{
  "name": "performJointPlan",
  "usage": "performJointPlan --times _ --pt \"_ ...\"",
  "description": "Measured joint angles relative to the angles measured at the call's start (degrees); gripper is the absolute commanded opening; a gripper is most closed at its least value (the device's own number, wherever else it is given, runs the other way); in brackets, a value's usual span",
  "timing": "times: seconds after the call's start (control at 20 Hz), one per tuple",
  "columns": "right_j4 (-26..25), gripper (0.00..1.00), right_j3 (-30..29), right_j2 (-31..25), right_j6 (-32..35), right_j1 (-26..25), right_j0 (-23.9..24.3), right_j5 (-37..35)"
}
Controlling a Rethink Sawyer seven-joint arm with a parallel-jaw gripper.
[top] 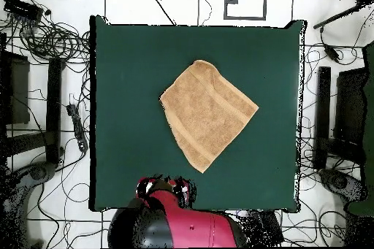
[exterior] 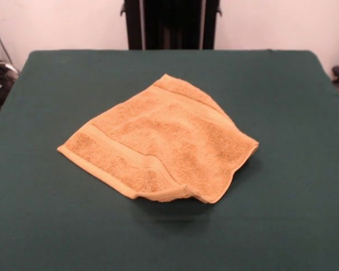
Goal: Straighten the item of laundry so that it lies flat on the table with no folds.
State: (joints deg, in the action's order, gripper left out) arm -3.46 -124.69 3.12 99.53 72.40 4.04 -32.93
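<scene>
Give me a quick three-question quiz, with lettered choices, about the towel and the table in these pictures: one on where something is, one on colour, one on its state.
1. Where does the towel lie on the table?
A. Near the middle
B. Hanging over an edge
C. In a corner

2. What colour is the table top?
A. White
B. Dark green
C. Red

3. How does the towel lie?
A. Rolled into a tube
B. Spread out, but with one edge doubled under in the front view
C. Bunched into a ball

Answers:
1 A: green cloth shows all round the towel in the overhead view.
2 B: both views show a dark green top.
3 B: the towel's near edge lifts and curls at its lower right.
</scene>
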Motion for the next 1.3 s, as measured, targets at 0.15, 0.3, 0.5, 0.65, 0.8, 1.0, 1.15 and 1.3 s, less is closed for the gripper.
performJointPlan --times 0.15,0.3,0.5,0.65,0.8,1.0,1.15,1.3 --pt "0.85 1.0 0.02 0.38 0.0 0.7 0.39 -0.06" --pt "2.14 1.0 0.12 0.76 0.0 1.63 0.97 -0.46" --pt "2.42 1.0 1.41 0.86 0.0 1.28 1.43 -1.09" --pt "2.29 1.0 4.57 0.87 0.0 -0.89 1.89 -1.36" --pt "2.19 1.0 6.82 0.87 0.0 -2.72 2.11 -1.58" --pt "2.2 1.0 12.92 0.82 0.0 -7.61 3.24 -3.4" --pt "2.2 1.0 15.45 0.83 0.0 -9.74 4.09 -4.45" --pt "2.2 1.0 18.27 0.81 0.0 -12.56 5.28 -5.4"
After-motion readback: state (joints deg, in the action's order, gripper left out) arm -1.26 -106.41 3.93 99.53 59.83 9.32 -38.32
